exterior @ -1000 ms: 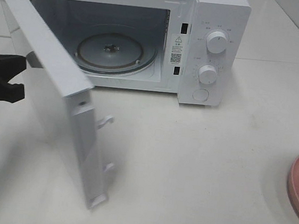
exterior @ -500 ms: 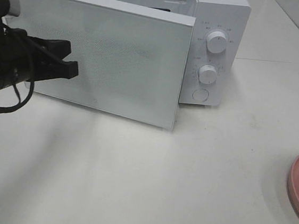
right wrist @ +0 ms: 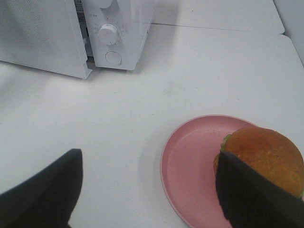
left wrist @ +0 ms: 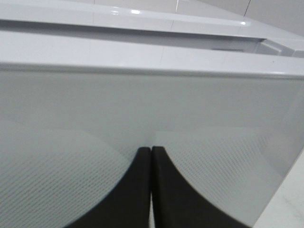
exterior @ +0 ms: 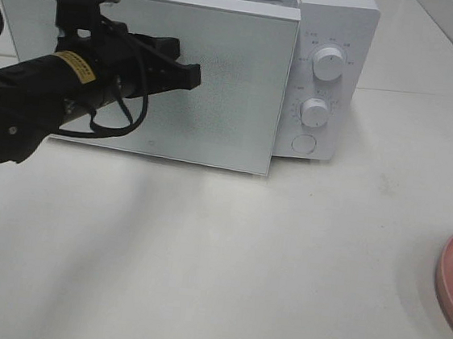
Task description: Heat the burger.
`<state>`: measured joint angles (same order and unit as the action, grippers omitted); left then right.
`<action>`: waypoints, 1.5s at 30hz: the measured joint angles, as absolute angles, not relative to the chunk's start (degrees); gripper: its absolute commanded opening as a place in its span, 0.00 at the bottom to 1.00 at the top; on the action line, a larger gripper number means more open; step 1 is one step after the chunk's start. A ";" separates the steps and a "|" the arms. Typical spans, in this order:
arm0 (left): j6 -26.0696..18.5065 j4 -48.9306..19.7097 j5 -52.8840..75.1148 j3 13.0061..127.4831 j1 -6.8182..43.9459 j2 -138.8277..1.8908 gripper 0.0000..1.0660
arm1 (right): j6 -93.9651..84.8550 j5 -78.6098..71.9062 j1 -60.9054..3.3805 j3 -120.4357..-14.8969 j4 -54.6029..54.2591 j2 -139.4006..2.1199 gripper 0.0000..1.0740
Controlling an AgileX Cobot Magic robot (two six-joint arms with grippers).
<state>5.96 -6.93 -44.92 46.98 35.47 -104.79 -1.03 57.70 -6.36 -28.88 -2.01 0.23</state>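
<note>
Setting: kitchen-style test bench, likely a lab mock-up. Evidence: white microwave [exterior: 221, 64] at the upper centre of the exterior high frame, with two round dials [exterior: 328, 64] down its right panel, standing on a plain white table [exterior: 265, 263]. Pink plate [right wrist: 194, 161] with a burger [right wrist: 263, 159] on it at the lower right of the right wrist frame. A black robot arm [exterior: 31, 100] with cabling sits at the upper left, pointing to a staged rig, not a lived-in home.

The burger [right wrist: 266, 159] has a glossy golden-brown bun with a frill of green lettuce at its edge. It sits upright on a pink plate [right wrist: 190, 166], toward one side.
</note>
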 measured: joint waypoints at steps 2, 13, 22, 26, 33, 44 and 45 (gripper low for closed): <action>5.96 -7.62 -44.12 49.10 36.10 -106.34 0.00 | -1.03 57.70 -6.36 -28.88 -2.01 0.23 0.70; 2.92 -9.11 -39.42 58.50 37.70 -112.64 0.00 | -1.03 57.70 -6.36 -28.88 -2.01 0.23 0.70; -1.60 -14.27 -31.05 62.11 38.45 -113.56 0.04 | -1.03 57.70 -6.36 -28.88 -2.01 0.23 0.70; -1.72 -17.02 -24.98 62.11 38.39 -111.78 0.23 | -1.03 57.70 -6.36 -28.88 -2.01 0.23 0.70; -1.55 -18.56 -0.80 62.22 38.73 -104.62 0.94 | -1.03 57.70 -6.36 -28.88 -2.01 0.23 0.70; -1.55 -18.51 31.17 62.22 38.73 -91.73 0.94 | -1.03 57.70 -6.36 -28.88 -2.01 0.23 0.70; -1.55 -18.51 31.17 62.22 38.73 -91.73 0.94 | -1.03 57.70 -6.36 -28.88 -2.01 0.23 0.70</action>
<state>-1.55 -18.51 31.17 62.22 38.73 -91.73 -1.03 57.70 -6.36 -28.88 -2.01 0.23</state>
